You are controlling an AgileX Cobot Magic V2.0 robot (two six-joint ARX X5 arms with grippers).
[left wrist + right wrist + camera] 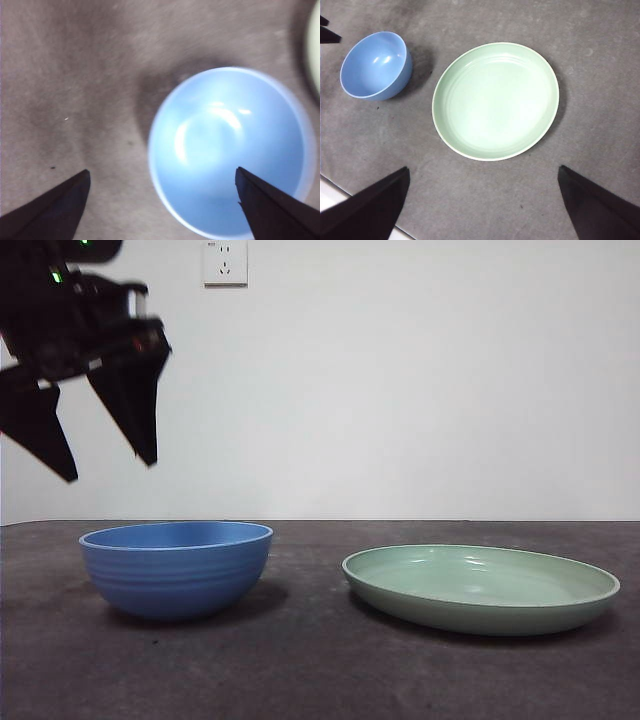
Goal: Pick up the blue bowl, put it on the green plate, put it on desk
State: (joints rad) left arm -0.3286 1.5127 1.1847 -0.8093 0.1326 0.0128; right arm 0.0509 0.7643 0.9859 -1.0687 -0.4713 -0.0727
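The blue bowl (177, 566) stands upright and empty on the desk (300, 660), left of the green plate (480, 586), which is also empty. My left gripper (105, 465) hangs open in the air above the bowl's left side, clear of it. In the left wrist view the bowl (227, 150) lies below the open left gripper (162, 175), toward one jaw. My right gripper (482, 172) is open and high above the desk; its view shows the plate (495, 100) and the bowl (375, 65) apart from each other.
A white wall with a socket (225, 262) stands behind the desk. A pale desk edge (335, 200) shows in the right wrist view. The plate's rim (315, 45) shows at the edge of the left wrist view.
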